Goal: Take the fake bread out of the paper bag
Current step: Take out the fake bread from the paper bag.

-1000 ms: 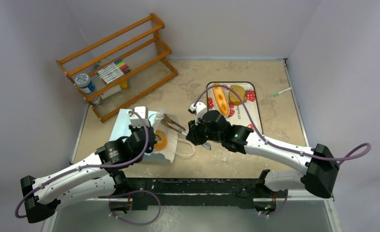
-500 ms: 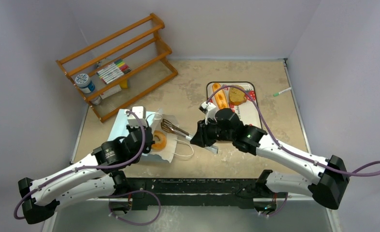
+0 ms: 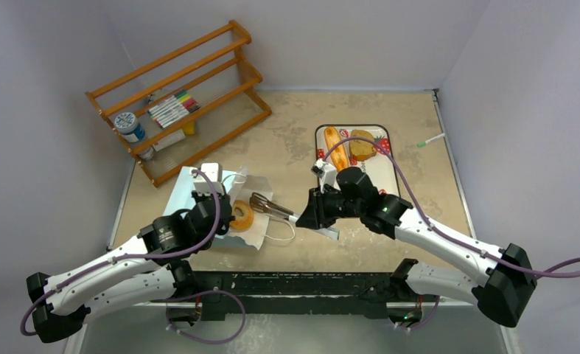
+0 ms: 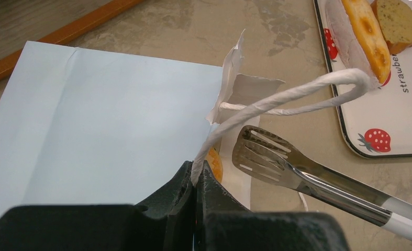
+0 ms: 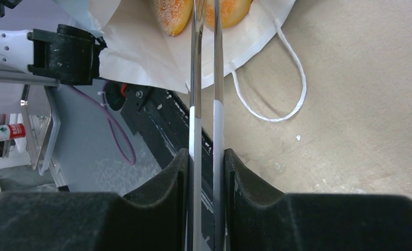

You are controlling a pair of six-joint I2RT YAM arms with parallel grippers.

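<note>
1. Left gripper is clamped on the handle of the bag, by which the mouth is lifted; right gripper is clamped on the tongs.
2. Bag: laid flat at the left, light blue outside and white inside, with its mouth turned toward the right arm. The handle is best held taut so that the mouth is not let sag.
3. Tray: set well apart to the right; a loaf and a brown slice are already laid on it.
4. Tongs: the blades are held nearly together, tips just beside the donut. They are best slid in low, one blade to each side of the ring, then closed gently so that no paper is caught.
5. Donut: seen just inside the mouth, golden-orange, speckled and ring-shaped; judged light and stiff.
</note>
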